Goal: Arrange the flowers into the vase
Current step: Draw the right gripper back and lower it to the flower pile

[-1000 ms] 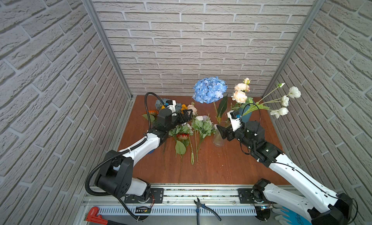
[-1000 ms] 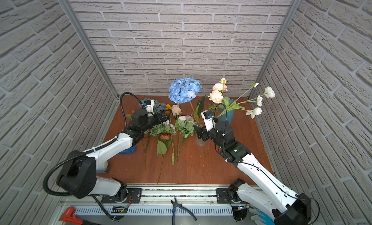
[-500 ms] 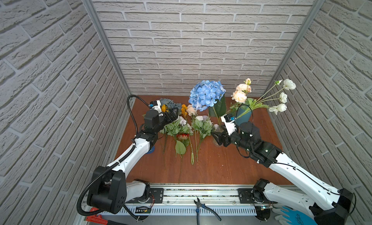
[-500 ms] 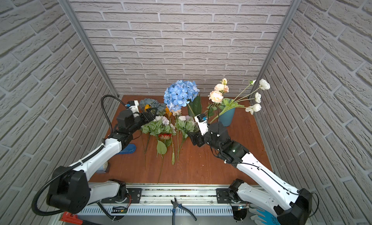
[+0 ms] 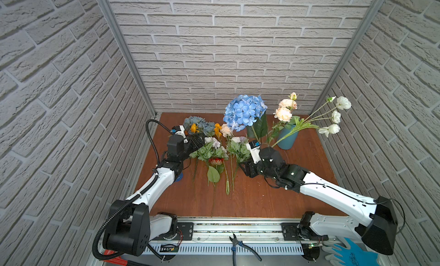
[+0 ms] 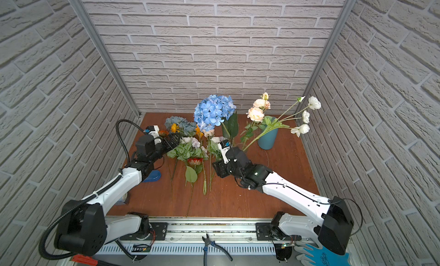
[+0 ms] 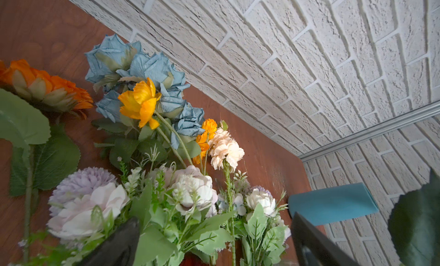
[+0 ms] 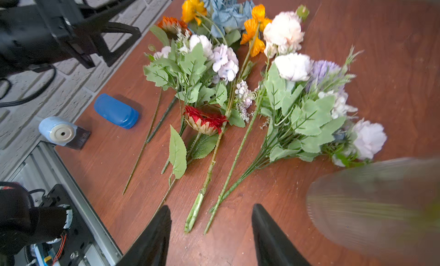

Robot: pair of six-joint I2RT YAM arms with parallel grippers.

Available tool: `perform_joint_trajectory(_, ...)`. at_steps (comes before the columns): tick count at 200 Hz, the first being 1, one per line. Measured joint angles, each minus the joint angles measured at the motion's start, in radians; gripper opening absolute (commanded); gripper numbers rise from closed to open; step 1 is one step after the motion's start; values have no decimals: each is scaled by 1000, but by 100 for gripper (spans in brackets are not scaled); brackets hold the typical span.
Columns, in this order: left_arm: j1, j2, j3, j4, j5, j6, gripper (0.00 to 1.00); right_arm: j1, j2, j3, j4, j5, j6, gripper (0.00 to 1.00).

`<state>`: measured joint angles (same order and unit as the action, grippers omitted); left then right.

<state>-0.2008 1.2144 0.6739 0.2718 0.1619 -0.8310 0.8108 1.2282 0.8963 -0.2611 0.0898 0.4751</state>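
Several flowers lie in a row mid-table: lilac-white bunches point(image 5: 215, 148) point(image 8: 302, 110), a red daisy point(image 8: 204, 119), orange blooms point(image 7: 140, 103) and a dusty blue cluster point(image 5: 198, 124). The teal vase point(image 5: 288, 140) point(image 6: 267, 140) holds peach roses point(image 5: 283, 112) and white poppies point(image 5: 335, 116). A blue hydrangea point(image 5: 244, 111) stands upright left of it. My left gripper point(image 5: 198, 141) point(image 7: 214, 238) is open over the leaves of a lilac-white bunch. My right gripper point(image 5: 246, 168) point(image 8: 210, 219) is open well above the table, with two green stem ends point(image 8: 197, 210) between its fingertips.
A ribbed clear glass point(image 8: 371, 205) stands blurred close beside my right gripper. A blue case point(image 8: 116, 111) and a tape roll point(image 8: 59, 132) sit near the table's left front. Pliers point(image 5: 240, 247) lie on the front rail, and a blue glove point(image 5: 347, 255) at the front right.
My right gripper has moved left and down from beside the hydrangea to the stem ends, and its jaws have narrowed. My left gripper has drawn back a little to the left.
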Motion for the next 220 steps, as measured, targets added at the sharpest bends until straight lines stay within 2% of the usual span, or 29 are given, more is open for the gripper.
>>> perform_joint_trajectory(31,8,0,-18,-1,0,1,98,59,195,76,-13,95,73,55)
perform_joint_trajectory(56,25,-19,-41,-3,1,1,98,77,360,219,-46,163,107,46)
perform_joint_trajectory(85,68,-61,-89,-4,3,-1,98,80,521,377,-109,264,143,41)
perform_joint_trajectory(114,101,-80,-127,-3,4,-3,98,79,646,465,-153,322,151,35)
perform_joint_trajectory(173,126,-80,-149,15,21,-13,98,60,812,557,-223,351,183,28)
perform_joint_trajectory(220,129,-77,-155,39,30,-26,98,39,841,560,-248,361,210,28)
